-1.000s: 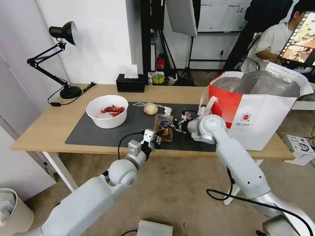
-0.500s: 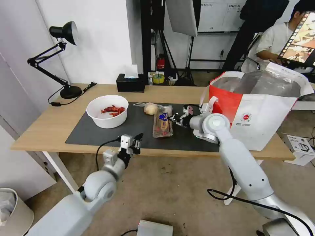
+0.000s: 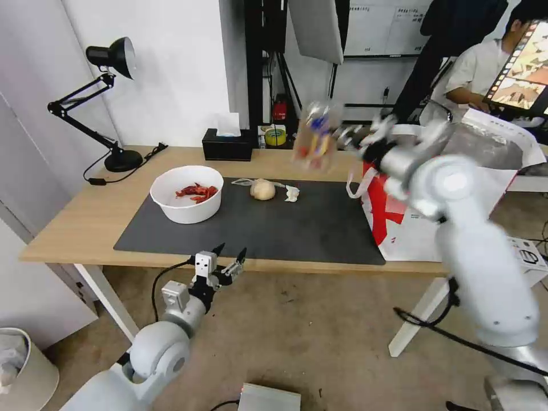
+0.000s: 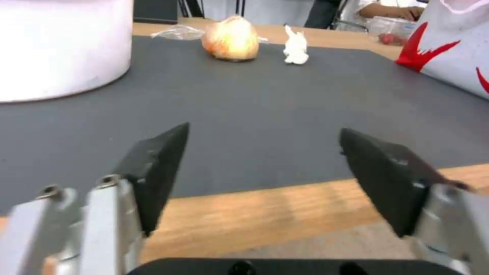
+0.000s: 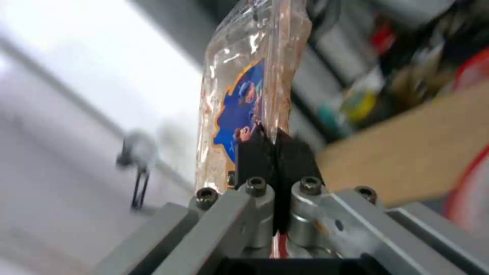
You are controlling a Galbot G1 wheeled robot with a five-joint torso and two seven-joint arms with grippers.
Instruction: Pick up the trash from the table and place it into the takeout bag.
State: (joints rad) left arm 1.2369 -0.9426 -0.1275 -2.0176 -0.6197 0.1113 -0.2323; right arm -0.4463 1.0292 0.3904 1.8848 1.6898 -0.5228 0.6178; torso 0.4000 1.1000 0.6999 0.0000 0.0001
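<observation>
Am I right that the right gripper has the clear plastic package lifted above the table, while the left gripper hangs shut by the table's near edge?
Not quite. The left gripper is open: the left wrist view shows its fingers spread wide apart at the near edge of the table. The rest holds: the right gripper holds the clear plastic package above the table.

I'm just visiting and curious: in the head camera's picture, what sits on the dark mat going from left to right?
white bowl of red shells → beige round lump in clear wrap → crumpled white tissue → takeout bag, at the mat's right end.
</observation>
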